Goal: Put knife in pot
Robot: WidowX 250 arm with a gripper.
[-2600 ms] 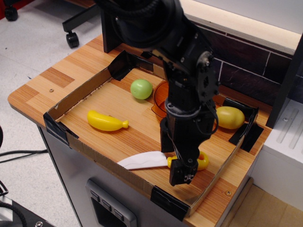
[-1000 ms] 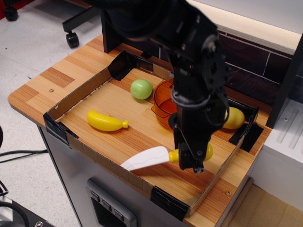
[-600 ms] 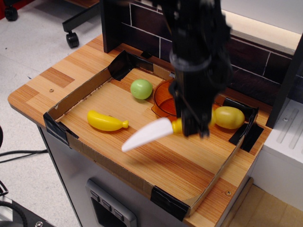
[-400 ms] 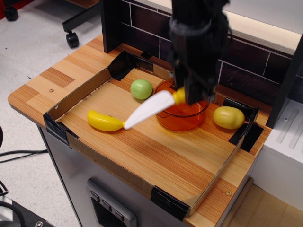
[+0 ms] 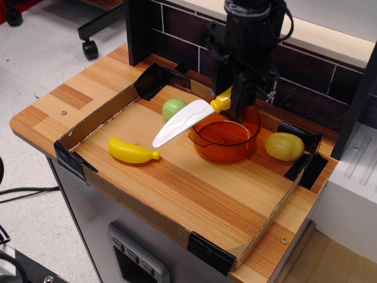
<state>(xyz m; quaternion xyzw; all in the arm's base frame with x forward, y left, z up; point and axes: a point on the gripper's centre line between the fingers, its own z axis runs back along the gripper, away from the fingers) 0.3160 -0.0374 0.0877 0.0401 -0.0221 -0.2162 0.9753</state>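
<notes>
My black gripper (image 5: 238, 101) is shut on the yellow handle of the knife (image 5: 188, 119) and holds it in the air. The white blade points down and to the left, over the pot's left rim. The round translucent orange pot (image 5: 225, 139) stands in the cardboard tray just below and in front of my gripper. The end of the handle is hidden by my fingers.
A low cardboard tray (image 5: 88, 118) with black taped corners lies on the wooden table. In it are a yellow toy banana (image 5: 132, 151), a green ball (image 5: 172, 108) partly behind the blade, and a yellow lemon-like fruit (image 5: 284, 145). A dark brick wall stands behind.
My gripper took the knife off the tray's front, lifted it and carried it back and up to above the pot. The pot is now mostly uncovered.
</notes>
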